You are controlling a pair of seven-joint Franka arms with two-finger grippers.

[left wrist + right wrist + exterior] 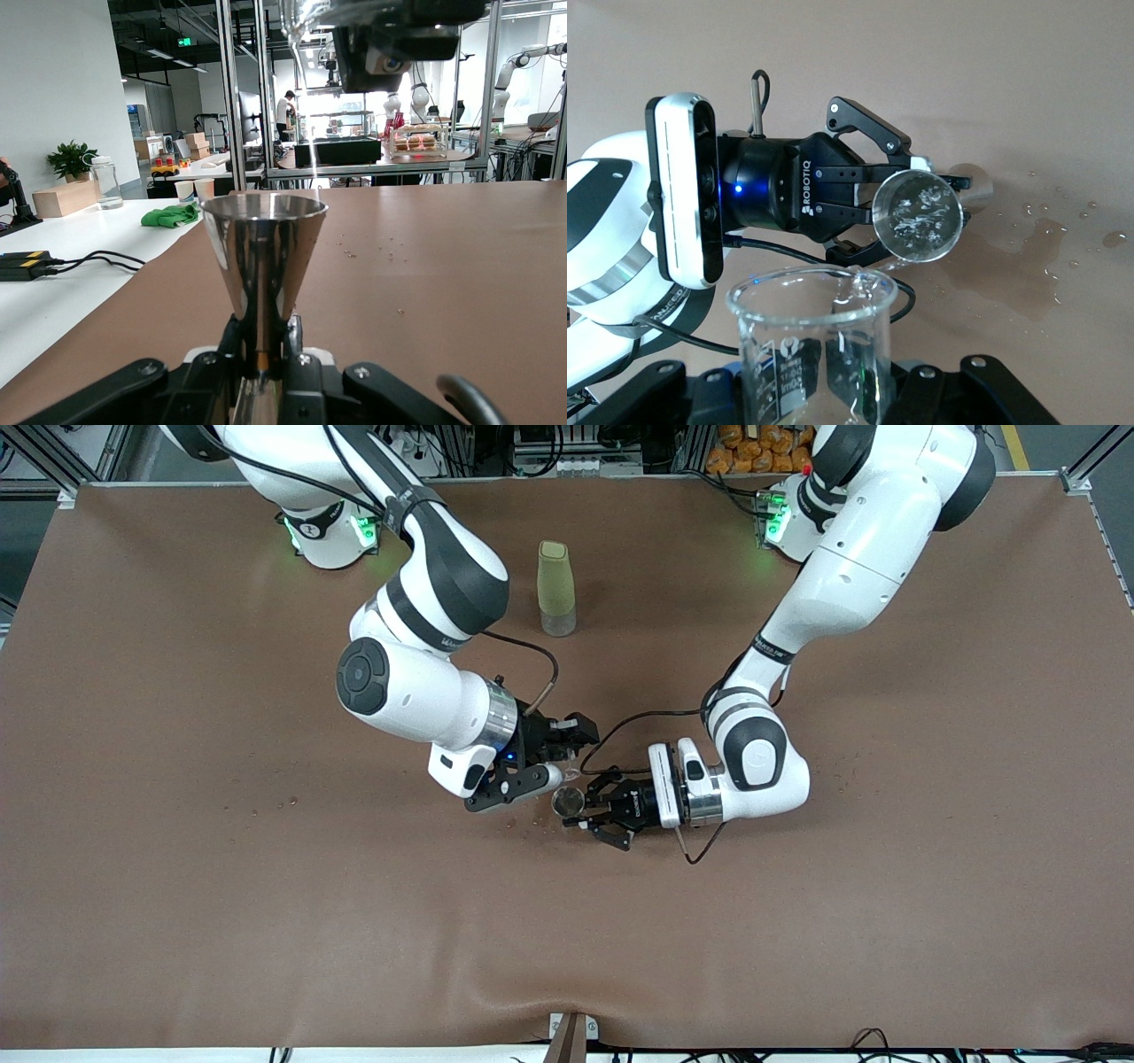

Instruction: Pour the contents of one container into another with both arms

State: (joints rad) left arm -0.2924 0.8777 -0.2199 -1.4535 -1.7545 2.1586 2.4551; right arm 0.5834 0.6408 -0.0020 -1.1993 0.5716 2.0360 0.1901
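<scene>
Clear glass cup (pixel 811 341) tilted, left claw (pixel 908 208) gripping steel jigger (pixel 920 217), wet table (pixel 1028 266)

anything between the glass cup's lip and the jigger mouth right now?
A thin stream of water. The right gripper holds the glass cup tipped just above the steel jigger, which the left gripper holds upright at its waist. The jigger's mouth is open and water is in it. Some drops lie on the table.

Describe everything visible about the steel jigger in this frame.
The steel jigger is a shiny, mirror-like metal hourglass with two cones joined at a narrow waist. It stands upright, clamped at the waist by the left claw, with its round mouth up. Liquid glints inside. The right claw tilts a small clear glass beaker with printed markings above it, a thin stream falling toward the mouth. Droplets and a wet patch lie on the brown table beneath.
</scene>
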